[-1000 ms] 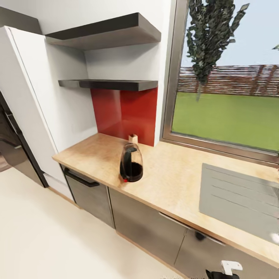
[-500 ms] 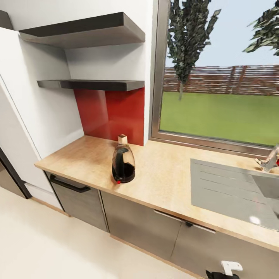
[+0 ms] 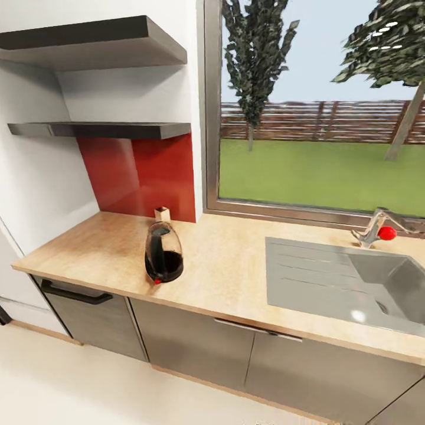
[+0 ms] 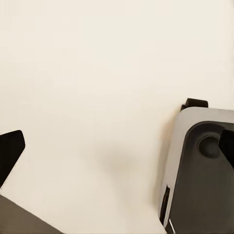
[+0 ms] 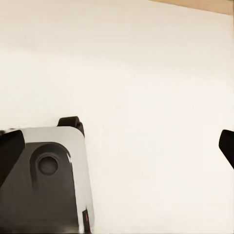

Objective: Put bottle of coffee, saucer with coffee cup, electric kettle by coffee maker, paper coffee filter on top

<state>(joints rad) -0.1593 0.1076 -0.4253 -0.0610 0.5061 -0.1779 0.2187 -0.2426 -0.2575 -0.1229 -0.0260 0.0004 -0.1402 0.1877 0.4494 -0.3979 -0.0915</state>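
On the wooden countertop (image 3: 236, 277) stands a glass jug-shaped appliance with a black handle, dark base and red switch, which looks like the electric kettle (image 3: 163, 252). Close behind it, against the red backsplash, sits a small tan object (image 3: 162, 213) that I cannot identify. Both dark wall shelves (image 3: 106, 128) show nothing on them from this angle. In the left wrist view my left gripper (image 4: 117, 151) hangs open over the pale floor, its dark fingertips (image 4: 9, 152) at the frame's edges. My right gripper (image 5: 117, 146) is also open over the floor, with nothing between its fingertips (image 5: 227, 145).
A grey sink with drainboard (image 3: 330, 277) and a faucet with a red knob (image 3: 378, 230) take up the counter's right part, under a large window (image 3: 319, 118). Grey cabinets (image 3: 195, 348) and a dark-handled drawer (image 3: 71, 293) run below. My own grey base (image 4: 200, 170) shows near both grippers.
The head camera has swung to the right: the fridge has almost left the picture and the sink and faucet have come further in. The kettle itself has not moved on the counter.
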